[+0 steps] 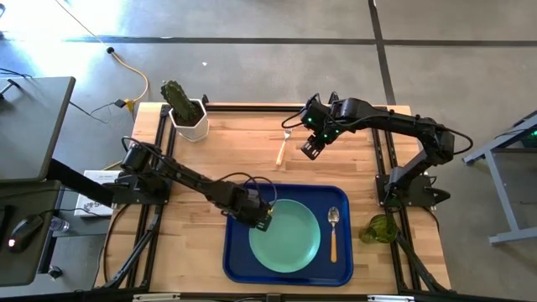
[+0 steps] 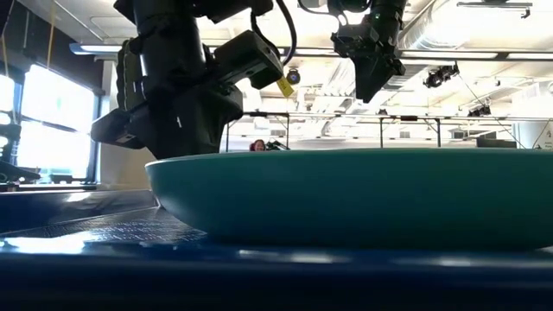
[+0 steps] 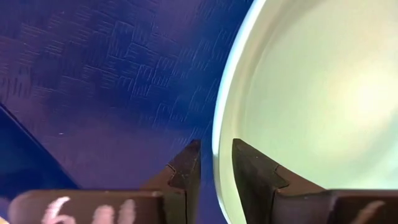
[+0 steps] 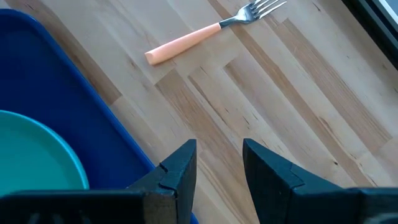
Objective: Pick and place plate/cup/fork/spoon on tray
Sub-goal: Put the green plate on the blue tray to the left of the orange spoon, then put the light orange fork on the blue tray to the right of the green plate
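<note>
Dark fingers of the left gripper (image 3: 216, 165) straddle the near rim of the mint-green plate (image 1: 285, 235), not clamped on it; the plate lies in the blue tray (image 1: 239, 256). A spoon (image 1: 333, 231) lies in the tray beside the plate. The right gripper (image 1: 312, 148), fingers apart, hovers over bare wood near the fork (image 4: 205, 34). The green cup (image 1: 380, 228) stands off the tray's right side.

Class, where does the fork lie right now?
In the high view, the silver-tined, orange-handled fork lies on the bare wooden table, beyond the deep-blue plastic tray, near the right tool.
</note>
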You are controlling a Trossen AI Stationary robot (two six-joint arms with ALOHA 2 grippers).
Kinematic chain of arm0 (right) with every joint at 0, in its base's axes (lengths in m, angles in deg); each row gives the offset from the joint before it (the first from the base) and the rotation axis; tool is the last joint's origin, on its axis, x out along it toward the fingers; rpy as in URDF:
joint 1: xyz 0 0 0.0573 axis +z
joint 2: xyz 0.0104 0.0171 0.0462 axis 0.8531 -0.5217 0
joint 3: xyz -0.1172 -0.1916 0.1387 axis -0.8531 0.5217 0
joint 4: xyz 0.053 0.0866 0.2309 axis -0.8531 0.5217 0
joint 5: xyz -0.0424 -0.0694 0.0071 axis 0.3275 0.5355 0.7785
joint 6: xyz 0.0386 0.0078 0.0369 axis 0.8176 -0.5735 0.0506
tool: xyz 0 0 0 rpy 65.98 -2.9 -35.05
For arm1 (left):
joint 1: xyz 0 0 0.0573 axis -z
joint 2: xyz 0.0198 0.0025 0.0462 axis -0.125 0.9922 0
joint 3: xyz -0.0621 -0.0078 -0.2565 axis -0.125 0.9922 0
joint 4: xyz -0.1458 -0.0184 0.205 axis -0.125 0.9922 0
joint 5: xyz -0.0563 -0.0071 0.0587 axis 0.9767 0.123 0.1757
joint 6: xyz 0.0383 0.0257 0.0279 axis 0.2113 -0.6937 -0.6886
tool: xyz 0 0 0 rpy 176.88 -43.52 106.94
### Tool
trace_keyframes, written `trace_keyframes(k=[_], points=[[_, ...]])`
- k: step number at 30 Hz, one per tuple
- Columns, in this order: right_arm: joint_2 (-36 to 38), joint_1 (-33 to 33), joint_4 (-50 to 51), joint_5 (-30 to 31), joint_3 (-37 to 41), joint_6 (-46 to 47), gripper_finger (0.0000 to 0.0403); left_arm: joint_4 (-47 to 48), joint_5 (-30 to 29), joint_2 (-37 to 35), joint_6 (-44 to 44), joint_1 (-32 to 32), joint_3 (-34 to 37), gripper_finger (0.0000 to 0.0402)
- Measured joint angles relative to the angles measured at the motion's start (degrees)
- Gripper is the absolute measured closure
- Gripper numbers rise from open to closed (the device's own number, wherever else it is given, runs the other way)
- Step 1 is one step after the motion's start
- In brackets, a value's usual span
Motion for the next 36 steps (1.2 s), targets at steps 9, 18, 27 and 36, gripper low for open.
trace_keyframes(k=[9, 18, 27, 36], points=[[0.00, 0.00, -0.01, 0.00, 0.00, -0.02, 0.0281, 0.04, 3.45, 0.00, -1.66, -1.06, 0.00, 0.0318], [0.01, 0.00, 0.01, -0.29, 0.00, -0.02, 0.0281, 0.41, 3.58, -0.72, -3.47, -1.36, -0.05, 0.0318], [-0.01, 0.00, 0.30, -1.19, 0.00, 0.11, 0.0281, 5.60, 3.34, -3.05, -4.00, -1.57, -0.08, 0.0318], [-0.01, 0.04, 0.15, -3.43, 0.00, 0.50, 0.0281, 8.59, 2.74, -6.17, -6.42, -2.90, -0.07, 0.0319]])
